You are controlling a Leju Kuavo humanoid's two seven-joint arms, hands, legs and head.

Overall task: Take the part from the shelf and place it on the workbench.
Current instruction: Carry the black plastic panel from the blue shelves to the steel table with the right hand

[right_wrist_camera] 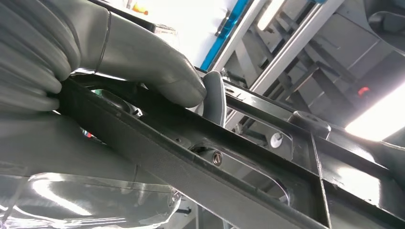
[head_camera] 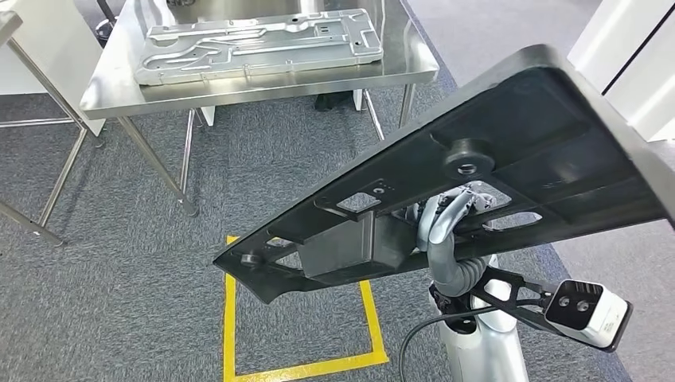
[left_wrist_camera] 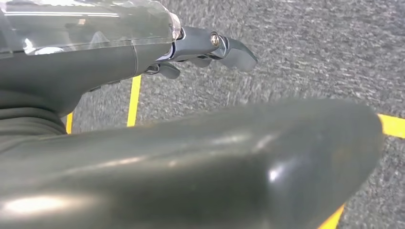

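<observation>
The part [head_camera: 509,151], a long black moulded plastic panel with ribs, cut-outs and a round boss, is held tilted in the air, on the near side of the table [head_camera: 263,83] and well apart from it. The right hand [right_wrist_camera: 143,62] has its fingers [right_wrist_camera: 215,95] clamped on the part's edge. The left hand [left_wrist_camera: 210,50] hangs above grey carpet with its fingers apart, holding nothing. A flat, stamped silver metal plate [head_camera: 255,44] lies on the shiny steel table.

The right hand [head_camera: 446,213] holds a black part [head_camera: 509,143] aloft, tilted. A grey metal panel [head_camera: 255,44] lies on the steel workbench [head_camera: 239,87]. Yellow tape [head_camera: 231,318] marks the carpet.
</observation>
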